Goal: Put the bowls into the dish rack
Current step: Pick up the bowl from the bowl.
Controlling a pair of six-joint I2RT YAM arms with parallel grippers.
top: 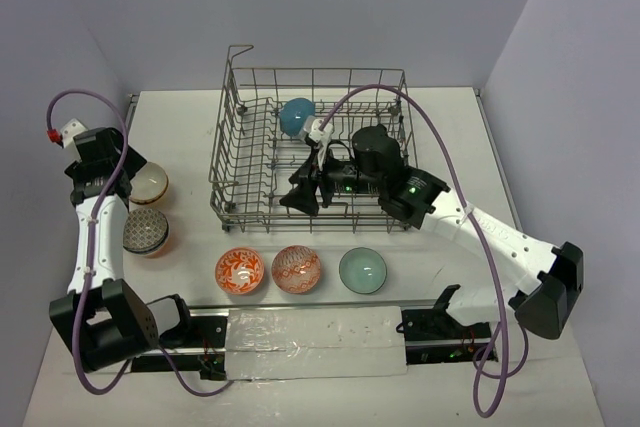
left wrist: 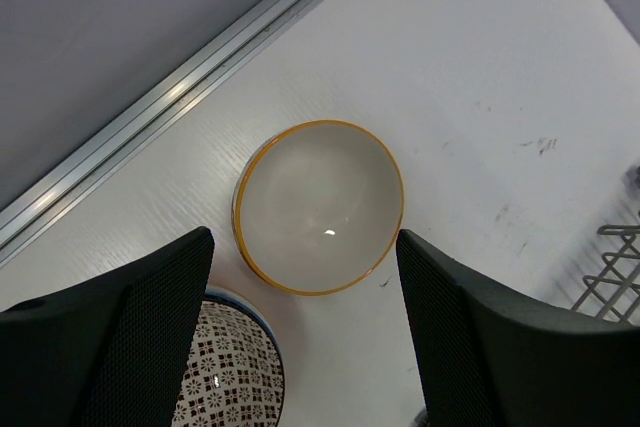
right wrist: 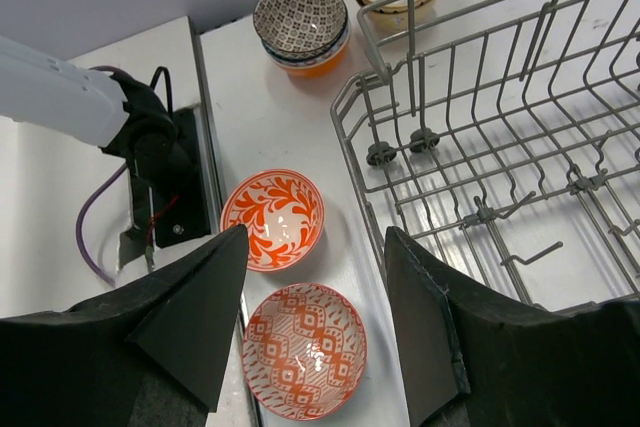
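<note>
**Left gripper (left wrist: 300,277) poised above an orange-rimmed bowl (left wrist: 320,205), well left of the dish rack (top: 240,147).**
I hold its jaws wide open, one finger on either side of the bowl, to take it by the rim. My right gripper (right wrist: 317,247) hovers empty over the near middle part of the rack, its jaws parted. A teal-blue bowl (top: 296,117) sits inside the rack, and a row of three bowls (top: 296,269) waits in front.

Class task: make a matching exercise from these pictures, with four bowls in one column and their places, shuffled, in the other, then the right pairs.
1 blue bowl
2 pale green bowl
3 orange-rimmed bowl
4 orange swirl bowl

A right end of the front row of three
B framed by the open left end effector
C left end of the front row of three
D inside the dish rack

Pairs: 1-D, 2-A, 3-B, 4-C
</note>
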